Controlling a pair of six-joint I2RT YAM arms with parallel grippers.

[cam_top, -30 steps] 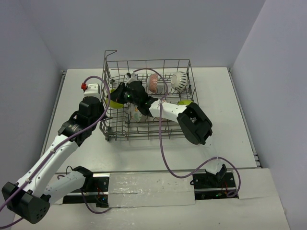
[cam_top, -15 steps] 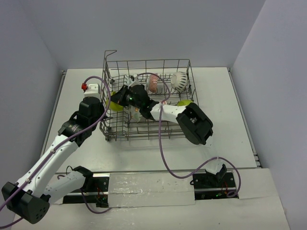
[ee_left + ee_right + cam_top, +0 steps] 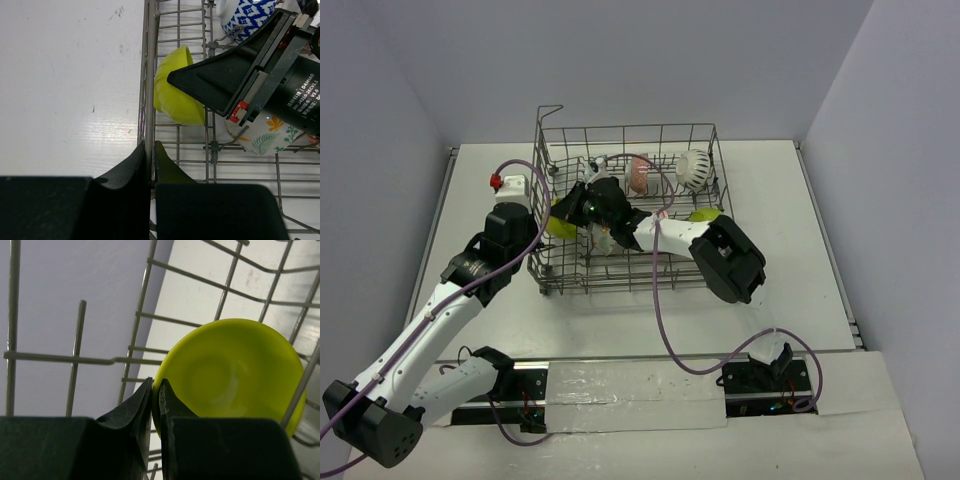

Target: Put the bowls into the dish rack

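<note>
right gripper [image 3: 155, 390]: clenched; both fingers pinch the rim of the lime-green bowl [image 3: 235, 370], edge caught between the pads.
lime-green bowl: held inside the dish rack [image 3: 620, 283], just within its left wall, tipped up on edge rather than sitting flat. Whether it rests on the rack floor, cannot tell.
right arm: reaches in over the rack's near-right side; its black wrist lies across the middle rows toward the left wall.
left gripper [image 3: 150, 152]: clamped shut on a wire of the rack's left wall, one finger outside the wall and one inside, close to the held bowl but apart from it.
yellow-floral bowl [image 3: 260, 135]: inside the rack, near-left part, just beside and partly under the right wrist.
blue-white bowl [image 3: 245, 12]: inside the rack, toward the far-left corner, beyond the right wrist.
red-orange bowl [image 3: 640, 173]: standing among the tines along the rack's far side, about mid-width.
white bowl [image 3: 695, 168]: far-right part of the rack, dark marks showing.
second lime-green bowl [image 3: 705, 214]: at the rack's right wall, partly hidden by the right arm.
table [image 3: 75, 75]: white surface under and around the rack.
</note>
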